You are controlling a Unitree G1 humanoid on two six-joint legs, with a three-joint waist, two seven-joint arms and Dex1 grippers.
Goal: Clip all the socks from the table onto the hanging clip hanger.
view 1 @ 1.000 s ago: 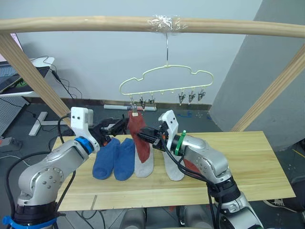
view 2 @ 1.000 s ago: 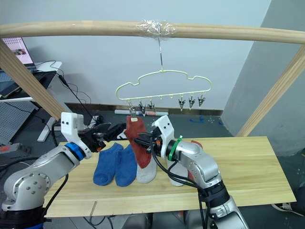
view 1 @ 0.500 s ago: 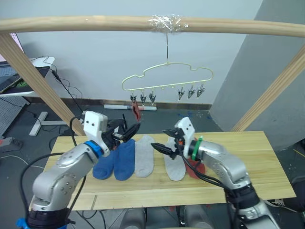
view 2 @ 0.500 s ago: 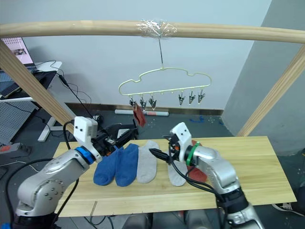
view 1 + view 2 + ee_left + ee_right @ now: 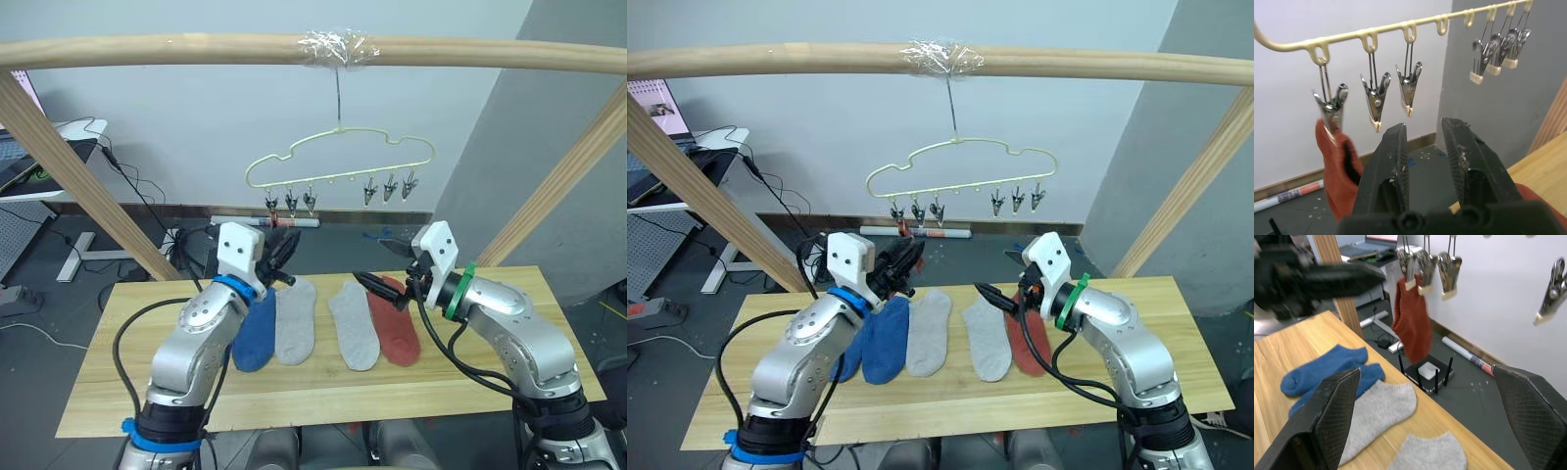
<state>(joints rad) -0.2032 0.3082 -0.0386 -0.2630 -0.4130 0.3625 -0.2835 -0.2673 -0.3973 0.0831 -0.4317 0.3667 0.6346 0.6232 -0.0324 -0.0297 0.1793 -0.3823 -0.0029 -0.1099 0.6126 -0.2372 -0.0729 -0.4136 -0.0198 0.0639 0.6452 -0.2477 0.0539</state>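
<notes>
Judging by one rust red sock (image 5: 1337, 161) pinned in the end clip of the clip hanger (image 5: 338, 157) and five socks on the desk (image 5: 509, 372): first sock done, next pickup due. Left tool (image 5: 1425, 147) near the clips, fingers slightly apart, empty. Right tool (image 5: 1435, 426) spread wide, empty, above the desk's middle. Blue pair (image 5: 884, 338), two grey socks (image 5: 353, 323), other red sock (image 5: 395, 328) in a row. Next: left tool going to the clips and hanging sock, right tool staying raised and open. No readable writing.
</notes>
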